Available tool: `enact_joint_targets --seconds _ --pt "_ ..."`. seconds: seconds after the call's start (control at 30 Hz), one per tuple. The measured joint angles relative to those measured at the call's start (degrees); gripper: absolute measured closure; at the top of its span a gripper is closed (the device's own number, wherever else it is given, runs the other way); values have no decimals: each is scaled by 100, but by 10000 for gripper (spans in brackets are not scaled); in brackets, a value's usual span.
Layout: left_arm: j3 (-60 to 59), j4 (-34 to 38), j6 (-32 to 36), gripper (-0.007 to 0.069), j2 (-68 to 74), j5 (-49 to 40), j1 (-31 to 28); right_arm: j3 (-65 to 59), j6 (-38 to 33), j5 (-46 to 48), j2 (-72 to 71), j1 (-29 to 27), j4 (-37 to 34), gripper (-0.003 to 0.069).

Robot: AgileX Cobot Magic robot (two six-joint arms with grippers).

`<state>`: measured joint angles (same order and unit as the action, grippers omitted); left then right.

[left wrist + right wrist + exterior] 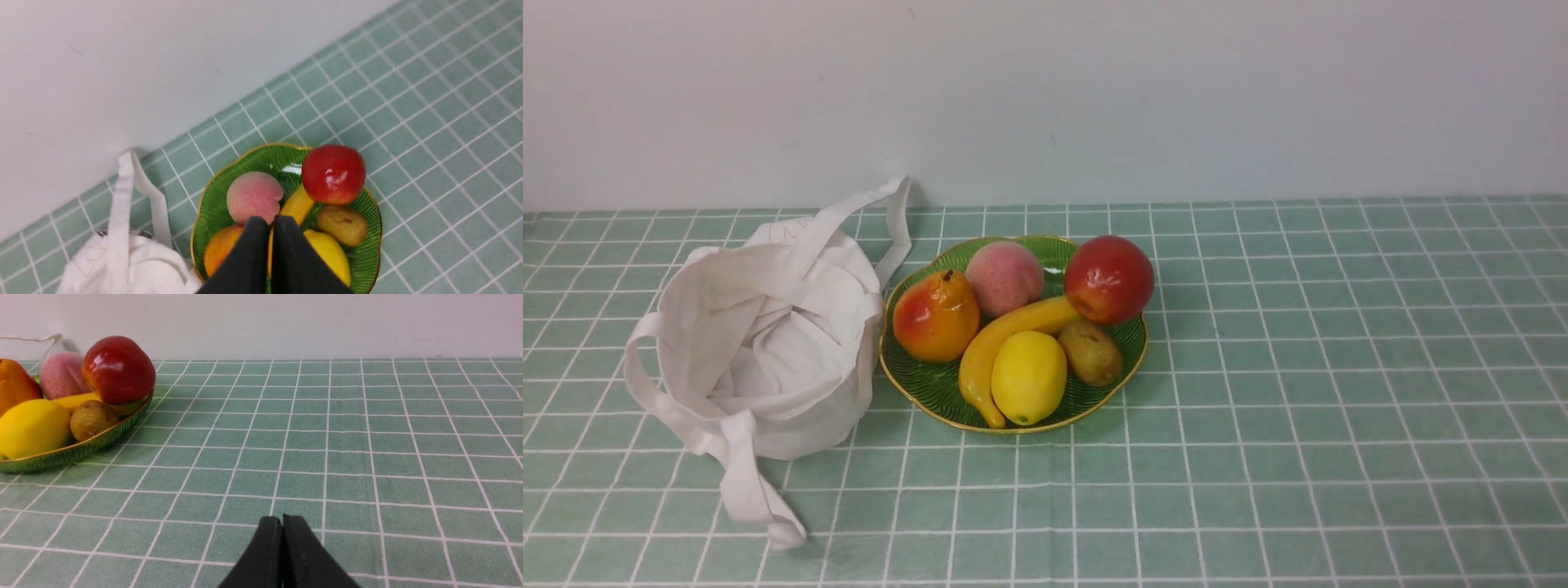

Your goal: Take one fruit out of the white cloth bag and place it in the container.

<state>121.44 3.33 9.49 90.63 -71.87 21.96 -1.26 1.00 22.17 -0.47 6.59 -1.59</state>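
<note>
Jaws meet on left gripper and right gripper; apple hugs plate rim.

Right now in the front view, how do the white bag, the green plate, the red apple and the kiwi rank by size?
1. white bag, largest, handles included
2. green plate, slightly smaller
3. red apple
4. kiwi, smallest

The round glossy apple is red; the soft cloth bag off-white; the ribbed plate green, gold-rimmed; the tablecloth pale green with a white grid.
</note>
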Motion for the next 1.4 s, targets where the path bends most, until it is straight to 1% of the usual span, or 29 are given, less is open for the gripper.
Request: enact_joint_targets --seconds 0.1,0.2,0.27,0.33,0.37,0.4,0.43,0.47,0.57,0.6,0.67,0.83,0.93,1.07,1.23,1.33,1.4 --pt "-593 12 -175 632 -936 206 0 0 0 0 0 0 0 671" --pt "-1745 -50 -438 632 -2238 751 0 0 0 0 0 0 0 671" --pt "-2277 -63 -480 632 -2703 1020 0 0 0 0 0 0 0 671" --pt "-3594 -70 -538 632 -3675 1747 0 0 0 0 0 0 0 671" --pt "-3688 -70 -538 632 -3748 1747 0 0 0 0 0 0 0 671" --pt "-4524 -59 -543 632 -4388 2277 0 0 0 0 0 0 0 671" --pt "-4613 -53 -543 632 -4457 2277 0 0 0 0 0 0 0 671" --pt "-5390 31 -543 632 -5043 2727 0 0 0 0 0 0 0 671" --pt "-6705 58 -520 632 -6053 3278 0 0 0 0 0 0 0 671" --pt "-6705 58 -523 632 -6104 3300 0 0 0 0 0 0 0 671" --pt "-7479 31 -511 632 -6690 3518 0 0 0 0 0 0 0 671" --pt "-8609 -48 -517 632 -7508 4239 0 0 0 0 0 0 0 671" --pt "-9059 -66 -573 632 -7710 4494 0 0 0 0 0 0 0 671" --pt "-9424 -71 -738 632 -7746 4554 0 0 0 0 0 0 0 671" --pt "-9984 -135 -778 632 -7867 4776 -40 0 0 0 0 0 0 671" --pt "-10516 -31 -766 632 -8126 4985 -317 0 0 0 0 0 0 671" --pt "-11052 128 -691 632 -8408 5234 -758 0 0 0 0 0 0 671"
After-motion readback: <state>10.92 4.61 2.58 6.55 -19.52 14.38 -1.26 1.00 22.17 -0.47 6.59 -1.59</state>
